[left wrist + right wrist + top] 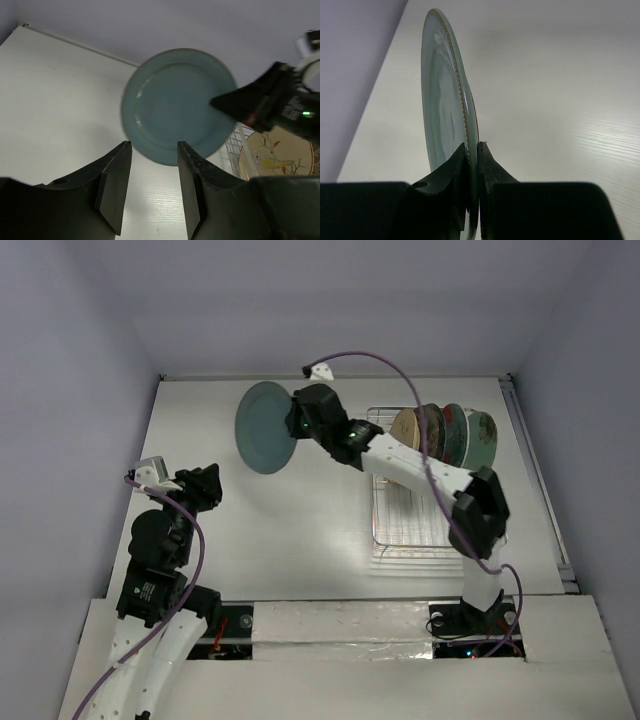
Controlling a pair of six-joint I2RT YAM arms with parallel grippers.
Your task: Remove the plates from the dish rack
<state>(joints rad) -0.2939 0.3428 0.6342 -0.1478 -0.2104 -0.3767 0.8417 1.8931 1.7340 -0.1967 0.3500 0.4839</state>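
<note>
Two dark fingers of the right gripper (pixel 471 150) sit closest, and they pinch the rim of a teal plate (pixel 442 100) tight. That plate stands up on its edge. It is out of the dish rack (pixel 405 525) now, off to the left side of it, and it looks lifted above the white table (pixel 290 540).

So the step in hand looks like carrying one plate away from the rack. Next, I think the plate must be tipped flat and brought down softly onto the table. Only the rim is held, so it could slip or swing if the arm moves fast.

Over on the left, the left gripper (pixel 154 150) has its fingers spread wide with nothing between them. It points at the face of the teal plate. It may be waiting to help, or it may be in the way if the plate goes down near it.

A few more plates (pixel 450 435) stand on edge at the far end of the rack, close together. The nearest one is tan with a bird on it. A purple cable (pixel 390 365) loops over them from the right arm and could snag when the arm goes back.
</note>
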